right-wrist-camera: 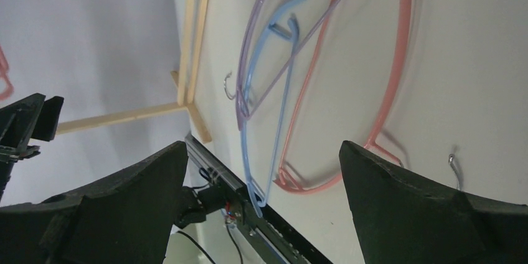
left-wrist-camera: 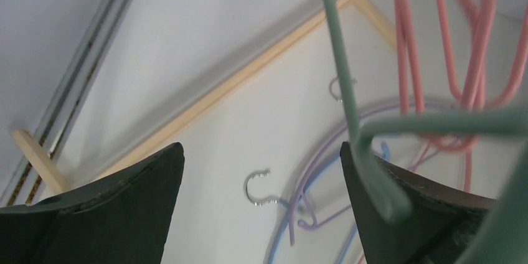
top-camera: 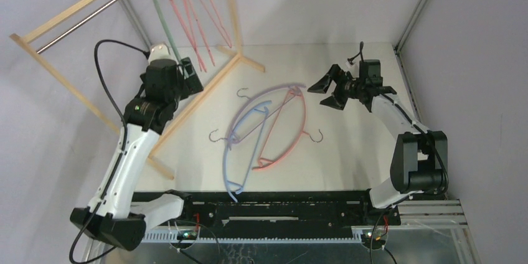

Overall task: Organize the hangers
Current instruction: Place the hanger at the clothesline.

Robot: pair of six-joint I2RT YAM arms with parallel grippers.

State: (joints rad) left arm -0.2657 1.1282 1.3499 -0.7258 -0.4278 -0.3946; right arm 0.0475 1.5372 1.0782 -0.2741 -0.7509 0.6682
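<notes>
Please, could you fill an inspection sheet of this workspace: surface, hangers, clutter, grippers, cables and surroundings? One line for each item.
Surface: white table, three hangers lie on it in one overlapping pile.
Job's things: lilac hanger, blue hanger and pink hanger on the table; green hanger and pink-red wire hangers hang on the wooden rack.
Clutter: nothing seen.
Grippers: left gripper open, holding nothing, beside the green hanger's lower end; right gripper open, empty, above the table right of the pile.
Cables: black cable loops beside the left arm; thin wires at the bases.
Surroundings: rack with metal rod at the far left, grey walls.
</notes>
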